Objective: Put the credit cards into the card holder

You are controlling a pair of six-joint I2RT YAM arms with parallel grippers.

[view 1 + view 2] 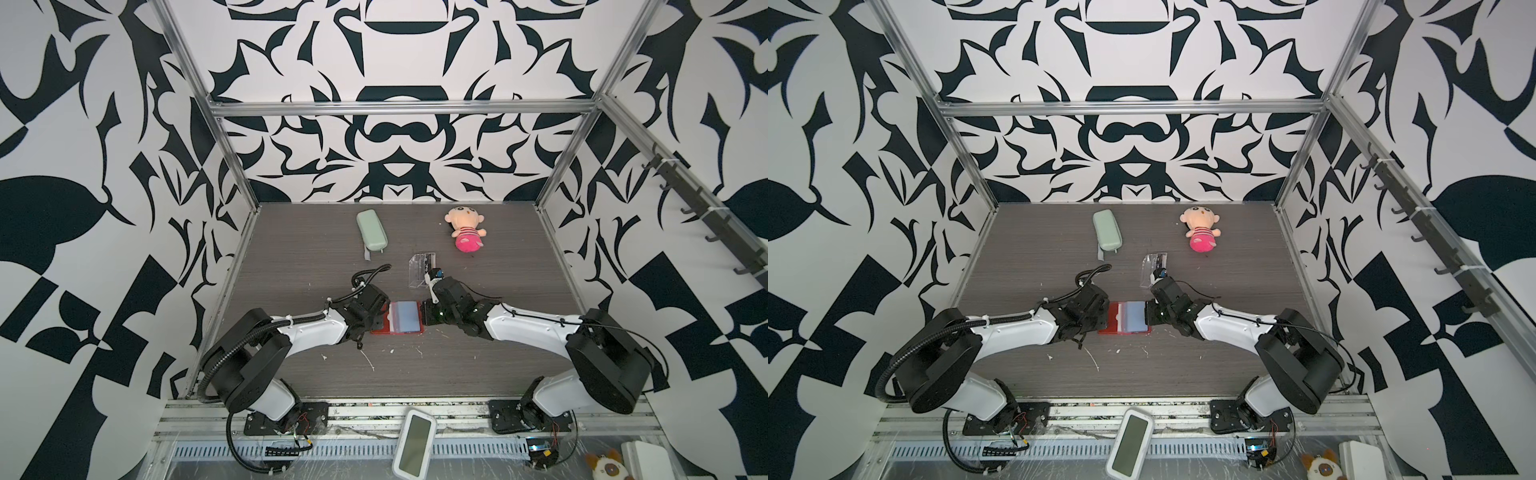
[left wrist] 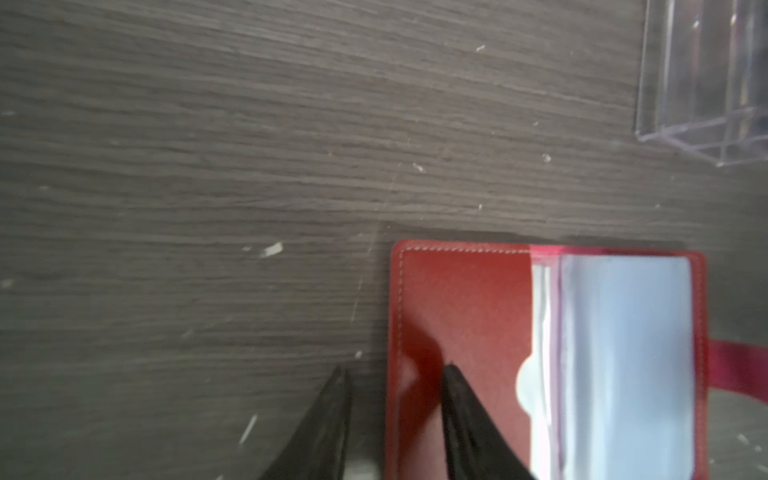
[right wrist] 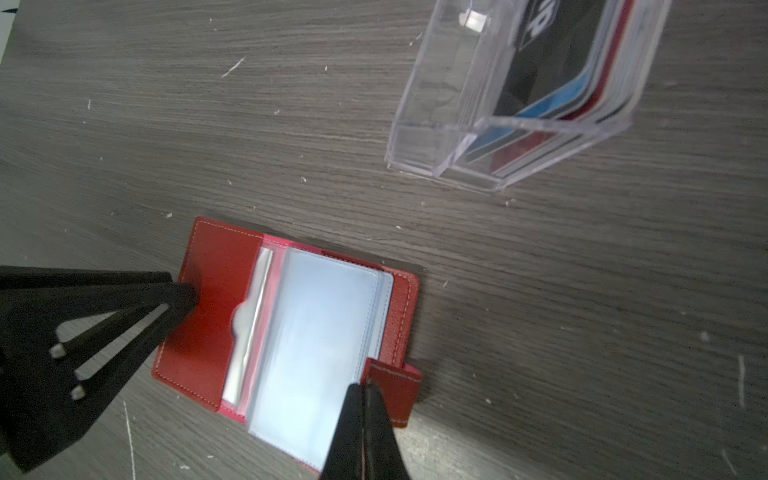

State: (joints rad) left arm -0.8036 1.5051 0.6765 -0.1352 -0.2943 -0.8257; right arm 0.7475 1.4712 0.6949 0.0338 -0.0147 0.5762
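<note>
The red card holder [image 1: 401,318] [image 1: 1129,318] lies open on the table between both grippers, its clear sleeves [image 3: 316,332] facing up. In the left wrist view my left gripper [image 2: 397,368] is open and straddles the left edge of the red flap [image 2: 457,299], one finger over the table and one over the flap. In the right wrist view my right gripper [image 3: 365,386] is shut, its tips where the sleeves meet the snap tab [image 3: 395,386]. The credit cards stand in a clear acrylic box [image 3: 436,104], with a black card [image 3: 548,54] and a blue one [image 3: 552,99] showing.
The acrylic box [image 1: 422,270] stands just beyond the right gripper. At the back lie a pale green oblong case [image 1: 371,230] and a pink plush doll [image 1: 465,232]. A white device [image 1: 415,446] rests on the front rail. Metal frame posts edge the table.
</note>
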